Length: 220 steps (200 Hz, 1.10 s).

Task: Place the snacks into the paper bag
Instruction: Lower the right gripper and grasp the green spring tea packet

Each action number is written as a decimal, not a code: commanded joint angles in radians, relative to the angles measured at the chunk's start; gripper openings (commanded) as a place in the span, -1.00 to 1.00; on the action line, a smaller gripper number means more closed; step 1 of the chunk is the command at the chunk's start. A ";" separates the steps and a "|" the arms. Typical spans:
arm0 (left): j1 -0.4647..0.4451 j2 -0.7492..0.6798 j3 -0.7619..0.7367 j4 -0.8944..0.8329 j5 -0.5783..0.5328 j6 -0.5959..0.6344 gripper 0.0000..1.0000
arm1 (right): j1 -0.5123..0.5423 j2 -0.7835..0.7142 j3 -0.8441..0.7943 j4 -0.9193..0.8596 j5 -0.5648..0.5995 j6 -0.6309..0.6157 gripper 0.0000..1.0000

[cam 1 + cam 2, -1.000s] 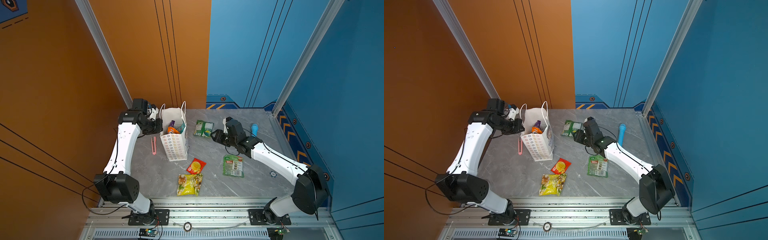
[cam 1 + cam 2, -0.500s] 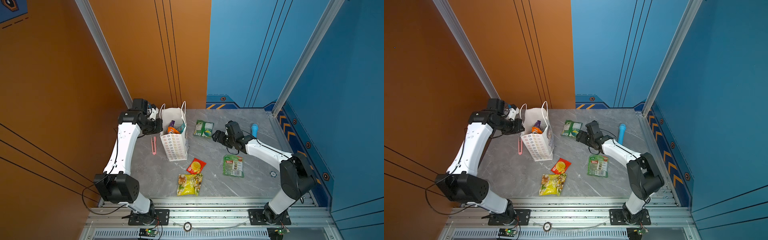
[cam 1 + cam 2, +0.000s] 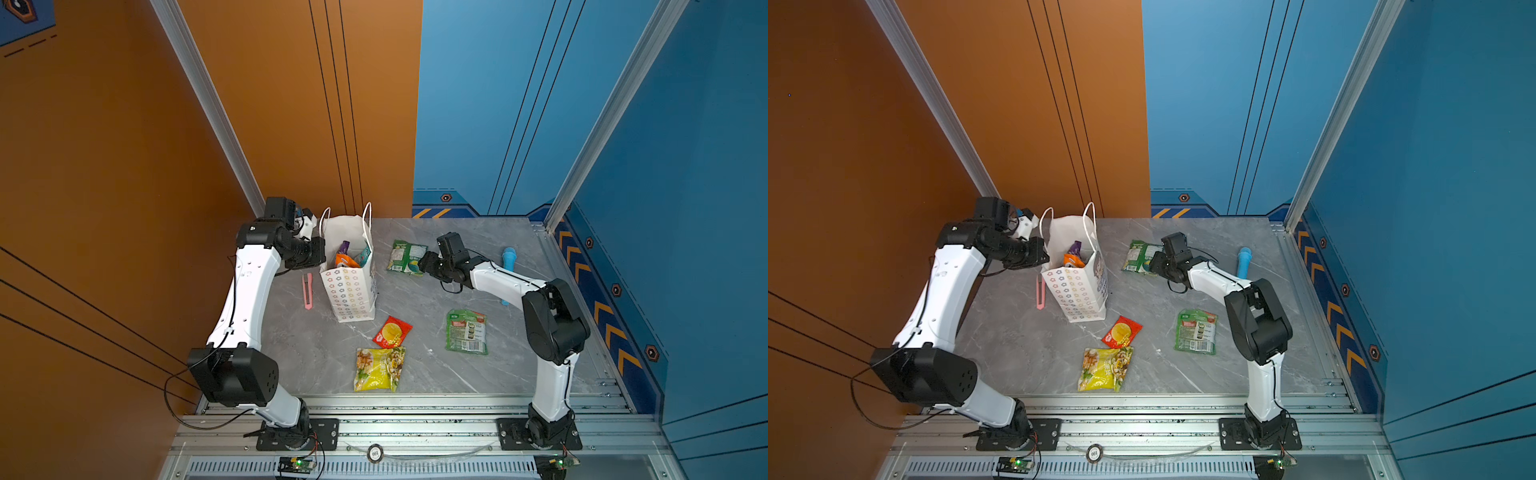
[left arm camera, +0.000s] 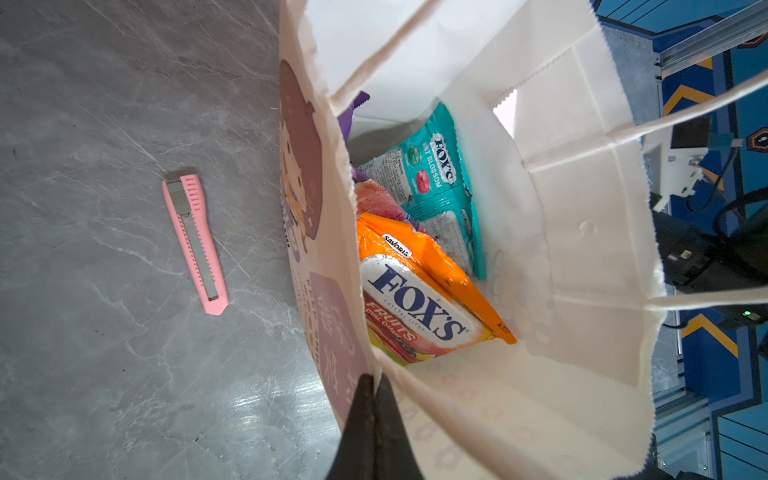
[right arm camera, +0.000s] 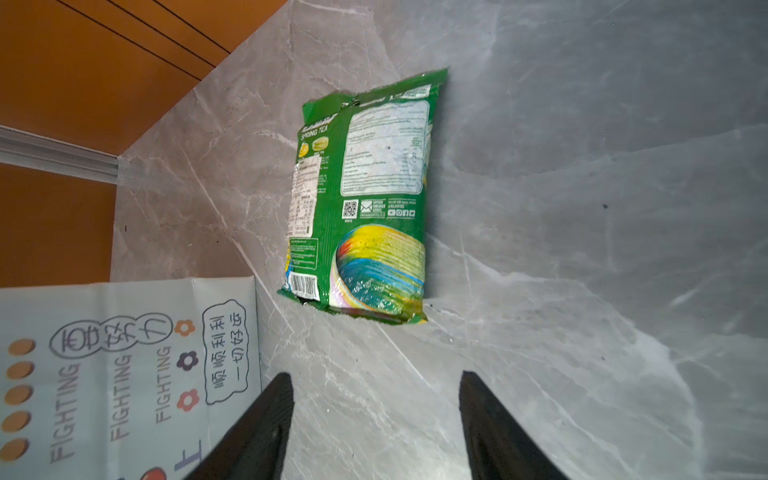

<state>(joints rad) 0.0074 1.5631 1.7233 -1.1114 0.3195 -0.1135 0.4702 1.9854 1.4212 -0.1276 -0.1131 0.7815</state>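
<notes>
Right elbow nearer centre now — jaws apart

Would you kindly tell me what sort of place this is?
Probably a purpose-built robot test booth: two white robot arms bolted to an aluminium base rail, a grey marble-look tabletop, and orange wall panels and blue wall panels closing it in.

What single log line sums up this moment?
left gripper: shut on rim of tall white paper bag | right gripper: open, aimed at flat green snack packet | also loose: second green packet, red packet, yellow packet
</notes>
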 commanded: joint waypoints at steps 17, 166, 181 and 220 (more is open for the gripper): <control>0.002 -0.014 0.014 0.005 0.037 0.006 -1.00 | -0.017 0.082 0.112 -0.029 -0.033 -0.027 0.27; 0.002 -0.008 0.014 0.005 0.041 0.009 -1.00 | -0.067 0.355 0.398 -0.110 -0.114 -0.016 0.09; 0.002 -0.008 0.012 0.005 0.041 0.010 -1.00 | -0.065 0.370 0.414 -0.109 -0.119 -0.007 0.08; 0.003 -0.009 0.006 0.010 0.038 0.011 -1.00 | -0.057 0.410 0.449 -0.126 -0.099 0.000 0.01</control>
<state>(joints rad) 0.0074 1.5631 1.7233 -1.1114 0.3195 -0.1135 0.4084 2.3672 1.8301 -0.2111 -0.2173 0.7677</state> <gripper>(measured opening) 0.046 0.515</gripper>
